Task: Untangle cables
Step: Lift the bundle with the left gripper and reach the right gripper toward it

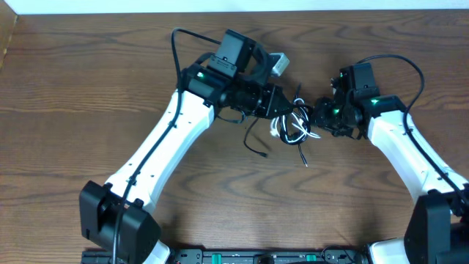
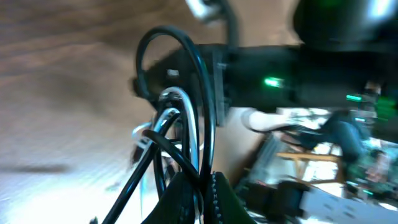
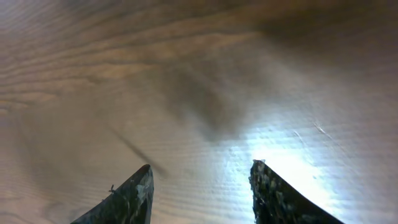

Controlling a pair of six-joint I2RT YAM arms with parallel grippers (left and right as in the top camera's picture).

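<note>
cables (image 1: 292, 130) | pinched by left end effector (image 2: 204, 186) | beside right end effector (image 3: 200, 167), empty

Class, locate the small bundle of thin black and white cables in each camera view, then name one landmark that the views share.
Overhead: the bundle of thin black and white cables sits just right of centre.
Left wrist: the bundle loops up through the centre-left, gripped in the left hand at the bottom edge.
Right wrist: not in it; the open right hand frames only bare wood.
Shared landmark: the brown wooden table.
</note>
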